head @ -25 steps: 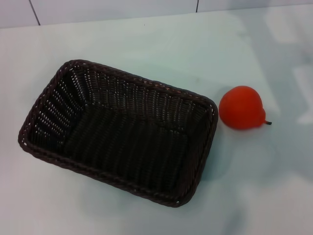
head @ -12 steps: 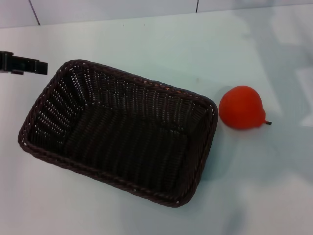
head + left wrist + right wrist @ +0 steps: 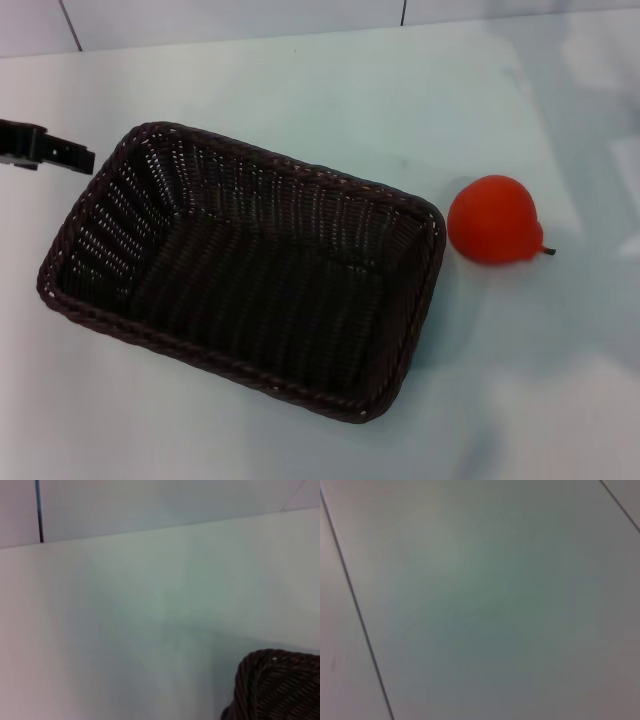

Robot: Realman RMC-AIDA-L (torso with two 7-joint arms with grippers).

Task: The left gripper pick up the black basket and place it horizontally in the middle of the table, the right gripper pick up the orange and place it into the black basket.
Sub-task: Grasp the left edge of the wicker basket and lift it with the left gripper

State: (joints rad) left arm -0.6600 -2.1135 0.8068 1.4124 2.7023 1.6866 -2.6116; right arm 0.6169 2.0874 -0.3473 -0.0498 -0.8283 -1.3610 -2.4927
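While only a dark bar-like end of the left gripper is showing at the edge of the head view, it is hanging just outside the black basket, off the basket's far left corner and apart from the braided rim, and I cannot tell whether its fingers are spread or closed. Nothing is being held by it as far as can be seen. From that claw, the basket is lying to the right and nearer the robot, sitting skewed on the table with its long sides running at a slant, so the pick and the horizontal placing are judged not yet done. The left wrist view is catching only one woven corner of the basket against bare tabletop. Beyond the basket's far right corner, the orange is resting on the table just beside the rim, untouched and outside the basket. The right gripper is not showing anywhere, so its part is judged entirely left to do.
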